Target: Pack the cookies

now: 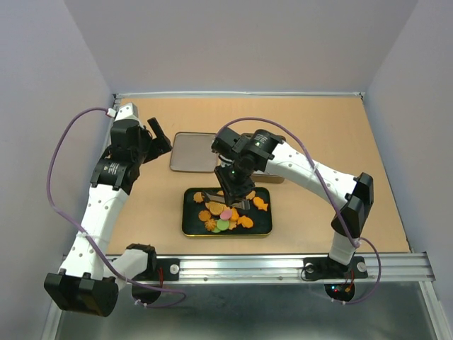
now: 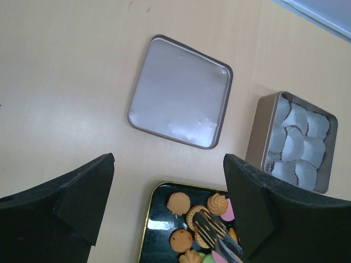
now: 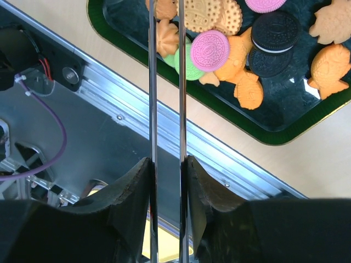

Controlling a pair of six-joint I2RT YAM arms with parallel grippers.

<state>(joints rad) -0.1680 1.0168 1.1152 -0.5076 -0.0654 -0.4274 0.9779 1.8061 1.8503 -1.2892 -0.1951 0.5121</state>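
Note:
The cookies (image 1: 225,214) lie in a black gold-rimmed tray (image 1: 191,228): pink (image 3: 209,50), green (image 3: 188,61), dark sandwich (image 3: 275,25), orange fish (image 3: 329,64) and round brown ones (image 2: 181,239). My right gripper (image 3: 166,162) is shut on thin metal tongs (image 3: 152,82), above the tray's middle in the top view (image 1: 238,185). The tong tips (image 2: 211,229) hover over a round biscuit, slightly apart. My left gripper (image 2: 169,164) is open and empty, high over the table behind the tray (image 1: 158,138).
A silver lid (image 2: 181,90) lies flat behind the tray. A tin (image 2: 262,131) lined with white paper cups (image 2: 299,143) stands to the lid's right, mostly under my right arm in the top view. The metal rail (image 3: 137,104) runs along the near edge.

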